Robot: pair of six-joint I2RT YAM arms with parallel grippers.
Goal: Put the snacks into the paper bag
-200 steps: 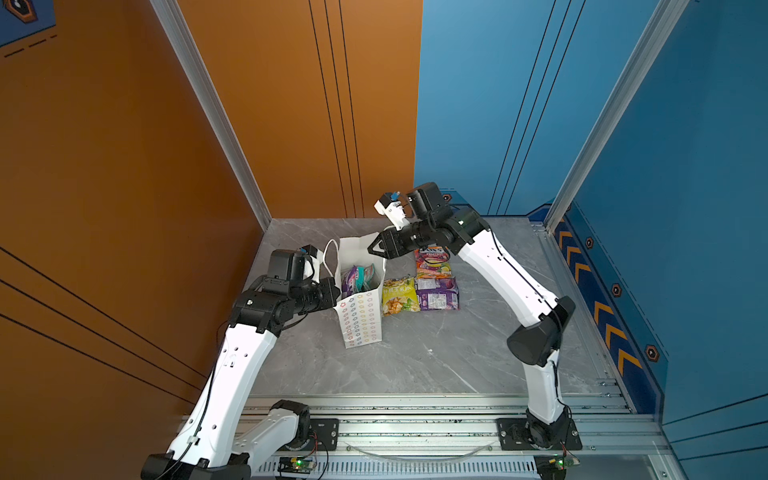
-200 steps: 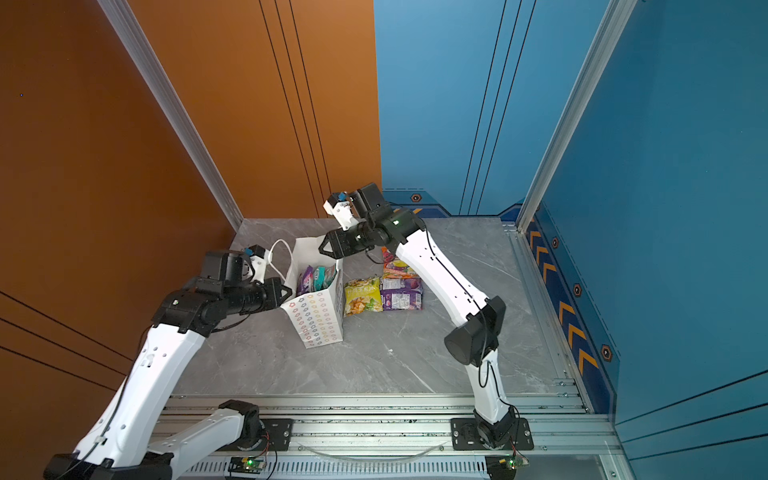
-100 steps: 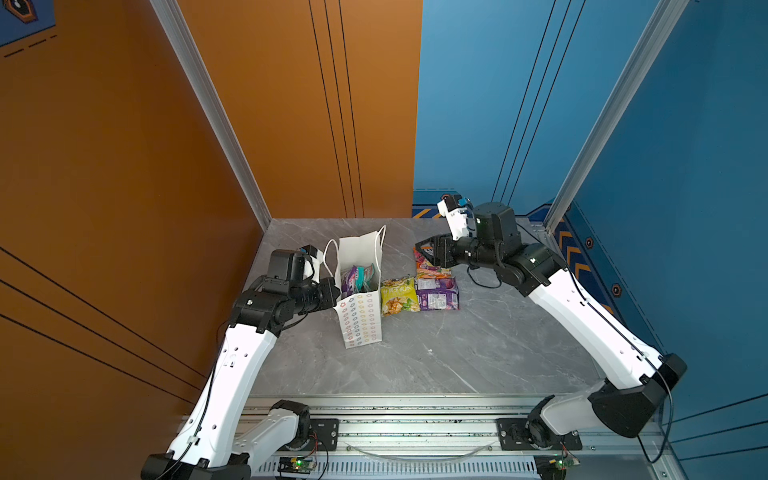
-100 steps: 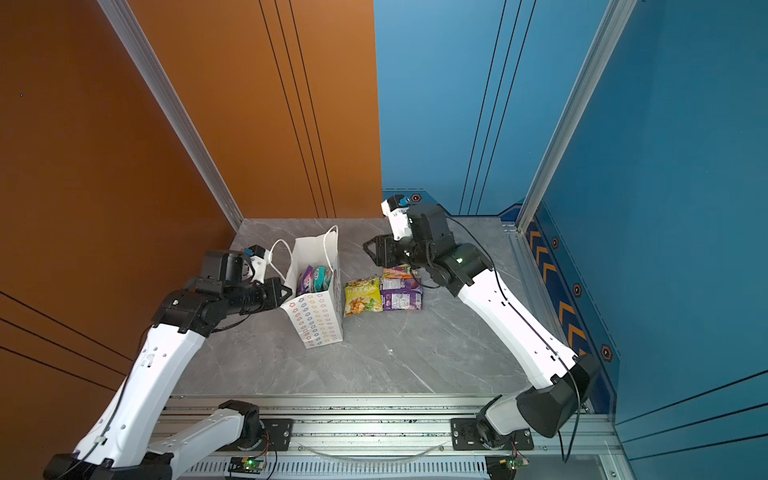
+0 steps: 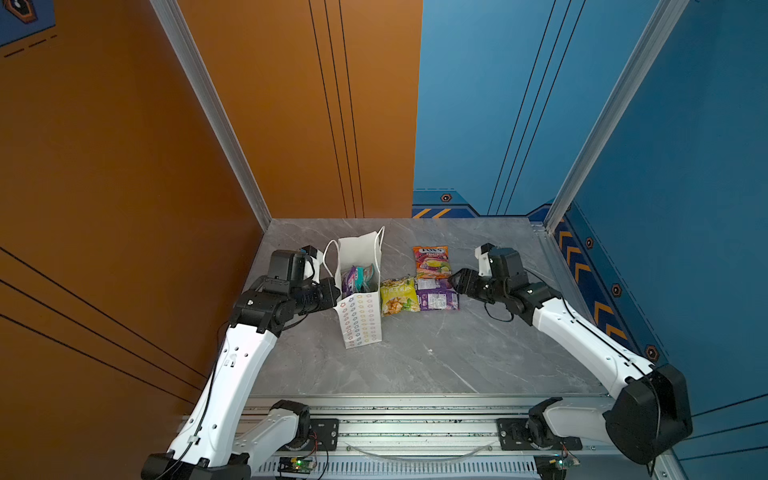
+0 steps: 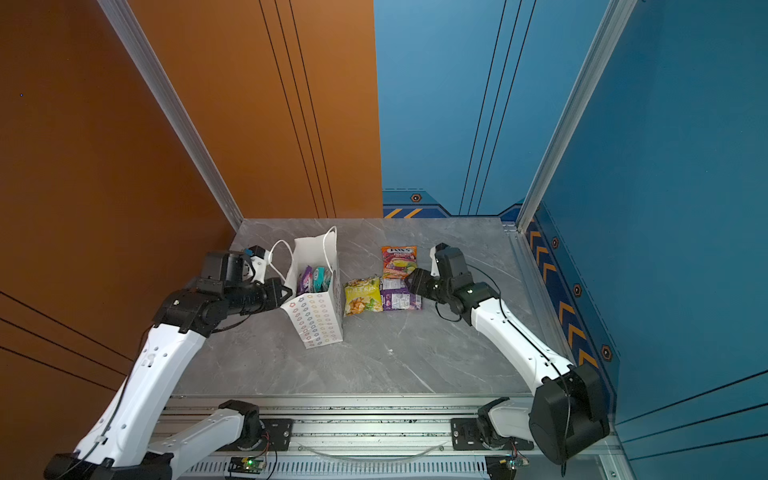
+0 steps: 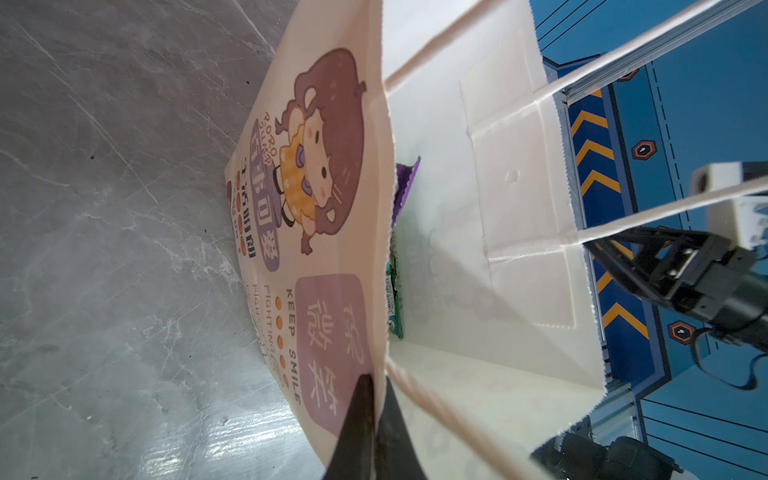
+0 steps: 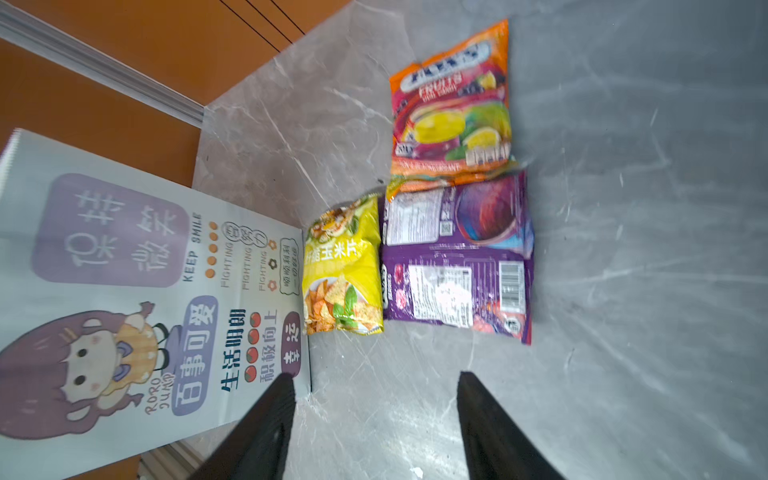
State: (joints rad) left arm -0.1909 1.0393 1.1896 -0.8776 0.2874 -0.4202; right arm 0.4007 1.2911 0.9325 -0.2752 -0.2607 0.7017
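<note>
Right tool (image 8: 374, 419) has swung away from the paper bag (image 5: 360, 320) & is hanging well above table near purple packet (image 5: 437, 294), jaws apart, empty. Left tool (image 7: 371, 419) is pinching bag rim, closed. Yellow packet, purple packet & orange packet (image 5: 431, 261) are lying on surface (image 5: 436, 357); others are sitting inside bag.

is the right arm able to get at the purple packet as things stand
Probably yes. The right pincer is open and empty, up near the purple packet, which lies flat on the table with nothing over most of it. The orange packet overlaps only its far edge.
</note>
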